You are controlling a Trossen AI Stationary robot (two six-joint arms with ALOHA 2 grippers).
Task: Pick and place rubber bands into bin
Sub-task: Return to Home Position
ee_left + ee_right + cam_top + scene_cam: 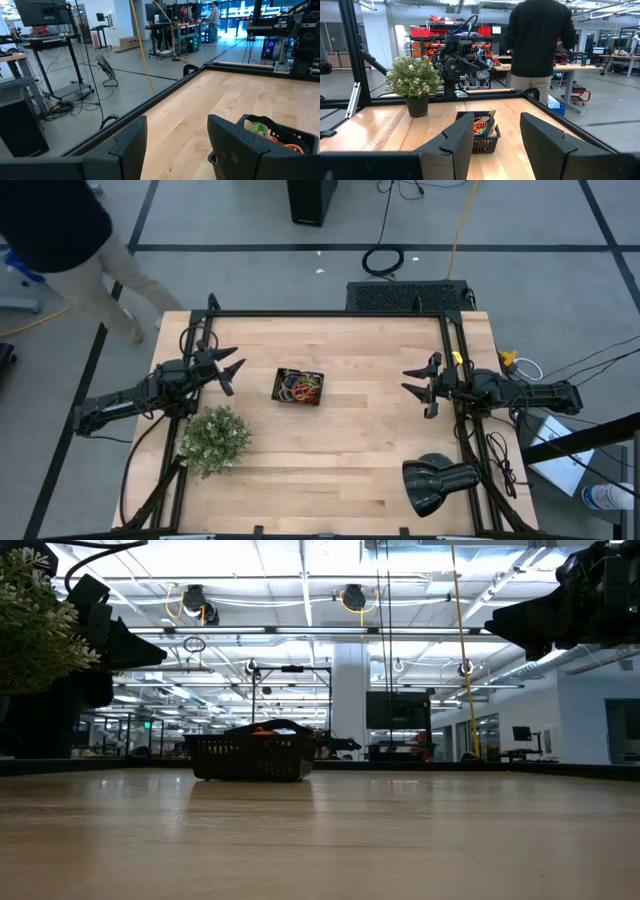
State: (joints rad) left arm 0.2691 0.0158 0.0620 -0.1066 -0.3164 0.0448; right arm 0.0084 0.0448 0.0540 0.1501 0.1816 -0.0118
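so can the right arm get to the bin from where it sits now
Probably yes: only bare table lies between the open right tool and the bin; the plant and left tool sit beyond it.

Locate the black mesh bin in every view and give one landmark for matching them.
High view: bin just left of centre.
Low view: bin left of centre.
Left wrist view: bin close ahead, partly behind the left gripper.
Right wrist view: bin ahead, beyond the right gripper.
Landmark: potted plant, near the bin; absent from the left wrist view.
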